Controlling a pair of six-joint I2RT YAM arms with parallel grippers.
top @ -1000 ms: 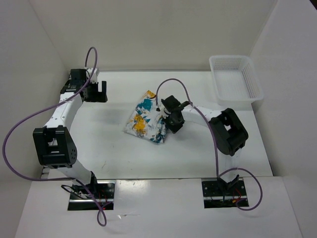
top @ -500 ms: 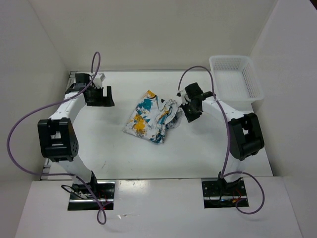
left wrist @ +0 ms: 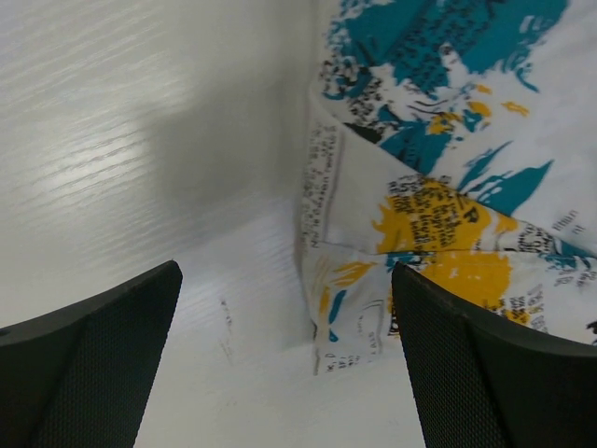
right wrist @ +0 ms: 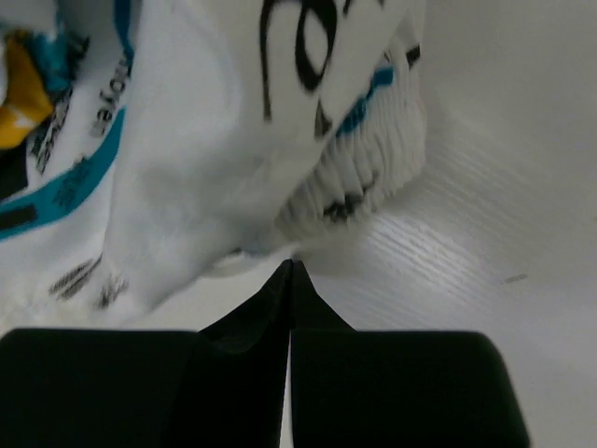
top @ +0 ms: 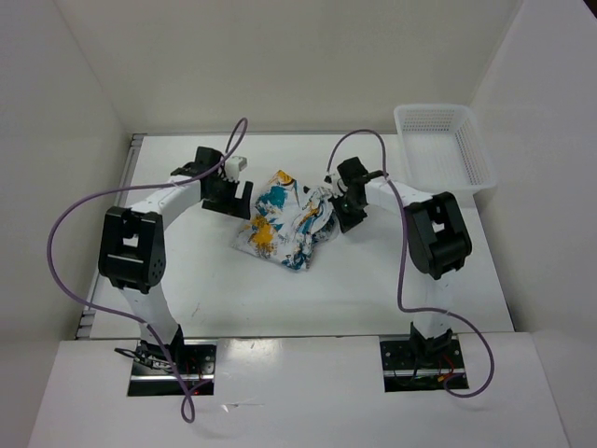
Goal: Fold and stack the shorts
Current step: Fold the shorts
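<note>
The shorts (top: 284,222) lie crumpled in the middle of the table, white with yellow, teal and black print. My left gripper (top: 235,193) is open at their left edge. In the left wrist view the shorts (left wrist: 448,187) fill the right side, and their lower corner lies between the spread fingers of the left gripper (left wrist: 284,280). My right gripper (top: 347,215) is at the shorts' right edge. Seen from the right wrist, the right gripper (right wrist: 291,268) is shut, its tips meeting just under a bunched ribbed edge of the shorts (right wrist: 233,140). No fabric shows between the tips.
A white mesh basket (top: 480,168) stands at the back right corner of the table. White walls close in the table at the back and on both sides. Purple cables loop above both arms.
The left arm has swung right, from the far left corner up to the shorts. The right gripper dragged part of the shorts out to the right, then drifted back left a little.
</note>
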